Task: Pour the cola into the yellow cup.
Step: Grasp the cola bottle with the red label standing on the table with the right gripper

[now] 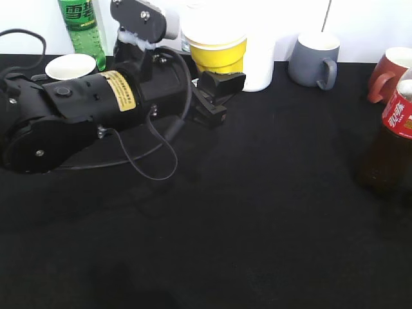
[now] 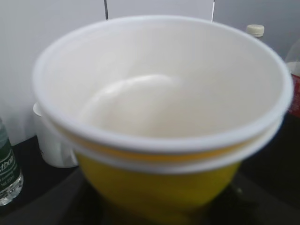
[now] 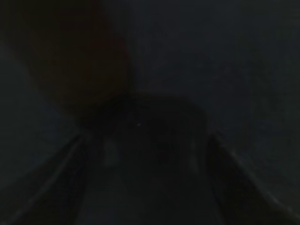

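Observation:
The yellow cup (image 1: 215, 51) with its wide white rim is held up in the air above the black table. It fills the left wrist view (image 2: 159, 140) and its white inside is empty. My left gripper (image 1: 217, 87) reaches in from the side and is closed around the cup's lower body; its jaws are in view against the cup. The cola bottle (image 1: 391, 145), dark liquid with a red label, stands at the right edge. The right wrist view is nearly black. My right gripper (image 3: 145, 154) shows only as two faint fingers set wide apart, with a dim brown shape at the upper left.
A green bottle (image 1: 82, 26) and a white cup (image 1: 71, 65) stand at the back left. A white container (image 1: 261, 58), a grey mug (image 1: 315, 59) and a red mug (image 1: 389, 74) line the back right. The left arm's cable (image 1: 154, 154) hangs in the air.

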